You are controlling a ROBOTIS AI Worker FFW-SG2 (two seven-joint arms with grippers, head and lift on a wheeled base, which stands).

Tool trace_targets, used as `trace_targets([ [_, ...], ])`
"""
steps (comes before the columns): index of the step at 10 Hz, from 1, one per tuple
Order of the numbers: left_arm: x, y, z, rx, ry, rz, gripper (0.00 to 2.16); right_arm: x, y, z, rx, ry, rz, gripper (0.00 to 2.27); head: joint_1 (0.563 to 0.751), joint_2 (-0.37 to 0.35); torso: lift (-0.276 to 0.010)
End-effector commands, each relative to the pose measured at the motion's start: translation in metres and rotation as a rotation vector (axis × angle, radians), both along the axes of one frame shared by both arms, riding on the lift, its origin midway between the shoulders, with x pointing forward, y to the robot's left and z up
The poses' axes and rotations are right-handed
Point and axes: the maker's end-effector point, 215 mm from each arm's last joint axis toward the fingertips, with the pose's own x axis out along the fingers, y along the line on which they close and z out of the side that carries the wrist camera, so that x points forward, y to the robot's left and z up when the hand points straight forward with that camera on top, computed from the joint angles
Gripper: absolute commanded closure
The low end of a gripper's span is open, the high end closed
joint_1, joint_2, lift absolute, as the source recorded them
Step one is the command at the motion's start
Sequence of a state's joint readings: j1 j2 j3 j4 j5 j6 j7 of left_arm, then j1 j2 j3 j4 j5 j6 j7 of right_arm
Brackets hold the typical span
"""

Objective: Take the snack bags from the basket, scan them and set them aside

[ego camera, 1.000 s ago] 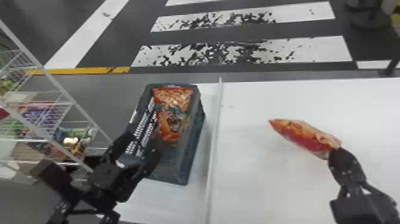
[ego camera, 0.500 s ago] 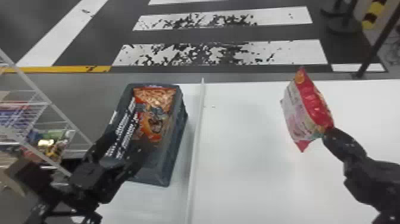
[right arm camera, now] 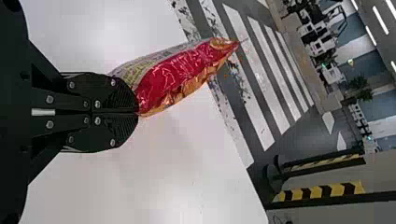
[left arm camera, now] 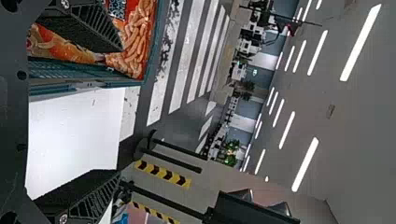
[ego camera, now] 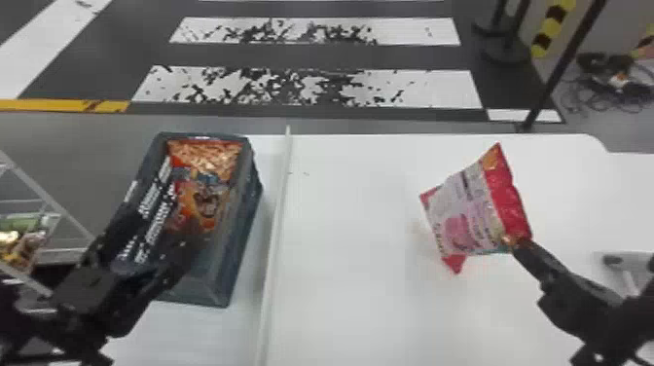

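Floor (ego camera: 331,56): dark, with worn white crossing stripes beyond the table and a yellow line at the left.
Table (ego camera: 355,301): white, spread across the near half of the head view.
Wire rack (ego camera: 46,192): white, at the head view's left edge, with packets on it.
Basket (ego camera: 219,287): dark grey-green, open-topped, on the left part of the table.
Dividing strip (ego camera: 276,214): white and narrow, running from near to far just right of the basket.
Striped post (ego camera: 552,22): black and yellow, on the floor past the table's far right.
Left gripper (ego camera: 165,226): at the near half of the basket, fingers spread wide with nothing between them; one finger crosses in front of the basket's contents in the left wrist view.
Right gripper (ego camera: 519,244): over the right part of the table, fingers pressed together on a corner of the red snack bag.
Orange snack bag (ego camera: 199,194): inside the basket towards its far end, pictured snack pieces facing up.
Red snack bag (ego camera: 469,214): tilted in the right gripper's pinch, its pale printed panel facing the head camera; whether it touches the table, I cannot tell.
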State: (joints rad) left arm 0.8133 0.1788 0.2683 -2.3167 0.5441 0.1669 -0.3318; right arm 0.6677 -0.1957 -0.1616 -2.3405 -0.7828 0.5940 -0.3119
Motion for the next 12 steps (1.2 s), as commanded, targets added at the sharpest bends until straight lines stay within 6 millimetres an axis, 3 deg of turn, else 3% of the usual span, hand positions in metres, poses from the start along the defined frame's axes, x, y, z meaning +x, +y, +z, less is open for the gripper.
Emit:
trace_targets([
  [1,0.0,0.0,-0.003,-0.001,0.006,0.0,0.07,-0.005,-0.027,-0.009,-0.036,0.029,-0.054,2.25,0.695,0.008,-0.075],
  [4,0.002,-0.002,-0.002,-0.007,0.001,-0.004,0.07,-0.014,-0.065,-0.018,-0.15,0.08,-0.157,2.23,0.695,-0.074,-0.075],
  [7,0.002,-0.003,-0.008,-0.003,0.016,-0.013,0.07,-0.026,-0.078,-0.035,-0.192,0.147,-0.188,1.63,0.695,-0.129,-0.075],
  [8,0.003,-0.004,-0.008,-0.002,0.018,-0.019,0.07,-0.028,-0.077,-0.041,-0.201,0.167,-0.182,1.52,0.695,-0.136,-0.075],
  [10,0.004,-0.005,-0.008,0.0,0.024,-0.03,0.07,-0.035,-0.073,-0.065,-0.226,0.264,-0.182,1.56,0.695,-0.14,-0.075],
  [11,0.003,-0.005,-0.011,-0.001,0.028,-0.039,0.07,-0.041,-0.07,-0.072,-0.244,0.297,-0.178,1.86,0.695,-0.14,-0.075],
  [12,0.003,-0.005,-0.013,-0.003,0.031,-0.043,0.07,-0.049,-0.063,-0.082,-0.259,0.332,-0.174,1.93,0.695,-0.137,-0.075],
])
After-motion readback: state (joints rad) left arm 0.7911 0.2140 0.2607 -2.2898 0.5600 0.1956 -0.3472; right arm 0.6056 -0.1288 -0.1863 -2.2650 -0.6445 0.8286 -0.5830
